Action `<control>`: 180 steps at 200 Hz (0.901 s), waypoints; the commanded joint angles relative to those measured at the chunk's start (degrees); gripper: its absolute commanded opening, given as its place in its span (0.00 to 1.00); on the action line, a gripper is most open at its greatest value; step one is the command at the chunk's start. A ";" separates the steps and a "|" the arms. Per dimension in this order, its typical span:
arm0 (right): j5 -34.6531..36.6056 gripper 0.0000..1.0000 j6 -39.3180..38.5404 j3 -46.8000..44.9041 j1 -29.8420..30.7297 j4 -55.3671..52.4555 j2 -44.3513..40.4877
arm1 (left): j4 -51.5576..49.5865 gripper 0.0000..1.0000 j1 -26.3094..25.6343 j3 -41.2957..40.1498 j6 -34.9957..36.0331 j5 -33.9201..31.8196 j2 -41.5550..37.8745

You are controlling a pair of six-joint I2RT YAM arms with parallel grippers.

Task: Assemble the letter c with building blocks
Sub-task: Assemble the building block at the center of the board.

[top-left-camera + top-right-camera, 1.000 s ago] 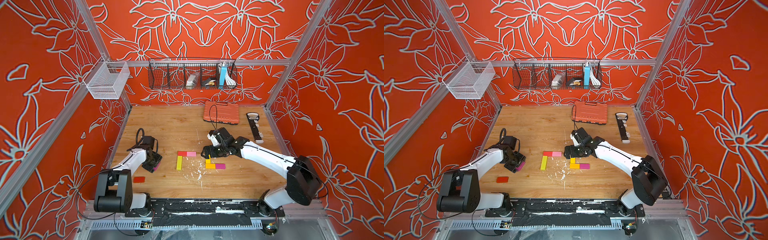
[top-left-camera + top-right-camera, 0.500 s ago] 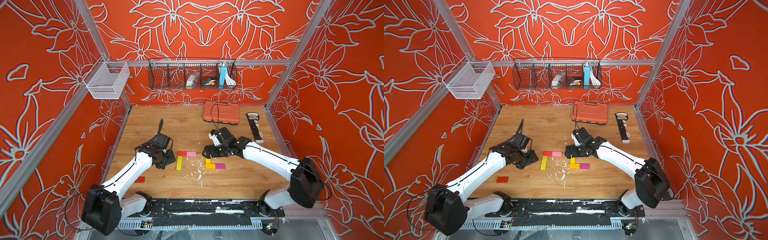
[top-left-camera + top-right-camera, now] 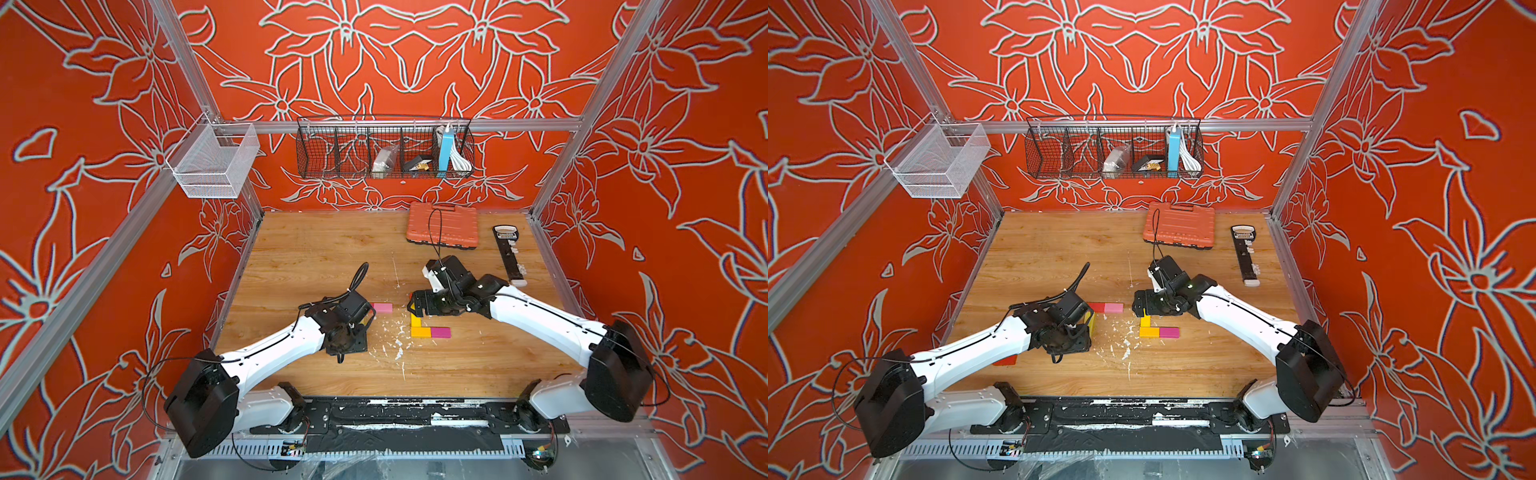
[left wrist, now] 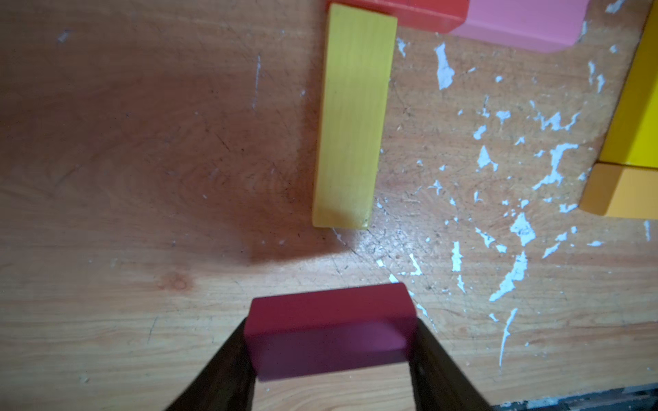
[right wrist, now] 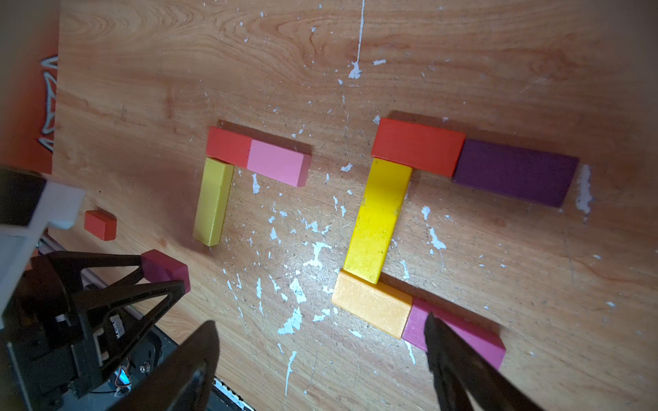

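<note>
An orange ribbed plastic case (image 3: 442, 226) and a black tool strip (image 3: 509, 253) lay far back, blocking nothing. The left gripper (image 4: 331, 327) clamped a dark pink flat block (image 4: 331, 309) near a yellow bar (image 4: 352, 117); the right gripper (image 5: 320, 320) had its jaws apart. Ten building blocks (image 5: 372, 307) in all, two yellow

Premises: a robot test cell of the laboratory kind, not a home or shop. Evidence: an aluminium frame (image 3: 415, 124) encloses the bay. Printed orange floral walls (image 3: 374, 62) close three sides. A left arm (image 3: 270, 349) and a right arm (image 3: 540, 322), both white, are mounted on a black base rail (image 3: 395, 417) at the front of a paint-flecked wooden table (image 3: 316, 249). A wire basket (image 3: 332, 153) holding oddments and a mesh bin (image 3: 212, 166) hang from the frame.
</note>
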 commanded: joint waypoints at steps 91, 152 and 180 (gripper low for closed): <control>0.95 0.93 1.70 -0.51 -0.29 -1.21 -0.72 | 3.79 0.60 -5.52 0.89 -1.41 -4.70 8.45; -3.45 0.92 4.63 -3.77 -0.22 4.69 -1.22 | 5.02 0.60 -5.58 2.14 0.35 -4.35 11.54; -3.59 0.92 8.62 -8.29 0.27 10.14 -2.91 | 5.44 0.61 -5.55 2.38 1.22 -4.18 12.38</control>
